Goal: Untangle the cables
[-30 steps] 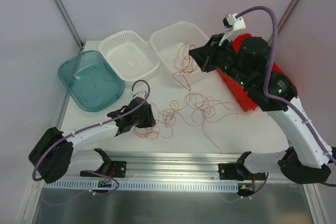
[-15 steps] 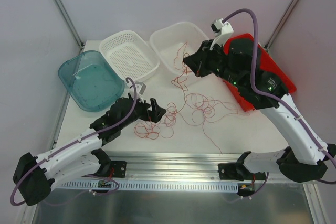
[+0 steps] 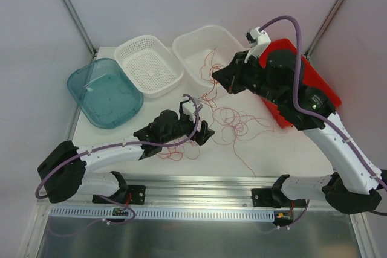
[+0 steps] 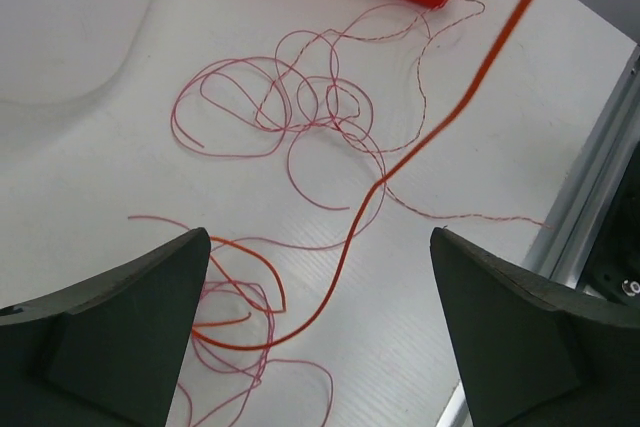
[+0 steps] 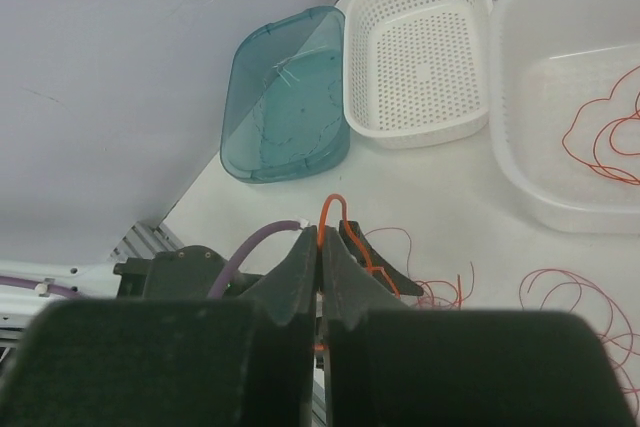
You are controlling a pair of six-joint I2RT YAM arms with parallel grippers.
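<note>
The white table (image 3: 266, 149) is carrying everything here. The right arm is reaching in over the red rectangular plastic bin (image 3: 311, 77) at the far right. Across the far side, right to left, are sitting the translucent white plastic tub (image 3: 193, 52), the white perforated plastic basket (image 3: 148, 64) and the teal see-through plastic tub (image 3: 103, 92).

The cables (image 3: 233, 122), hair-thin red-orange wire strands, are sprawling in loose loops on the table between the two arms, just near of the red bin, with a few more loops lying inside the white tub.

The right gripper (image 5: 320, 247) is hanging above the tub's near right corner, its jaws pinching one orange strand that is arching just over the fingertips. The left gripper (image 4: 320, 242) is hovering low over the left end of the tangle, jaws spread wide and gripping nothing, while a lifted strand is slanting up between its fingers (image 4: 130, 327).
</note>
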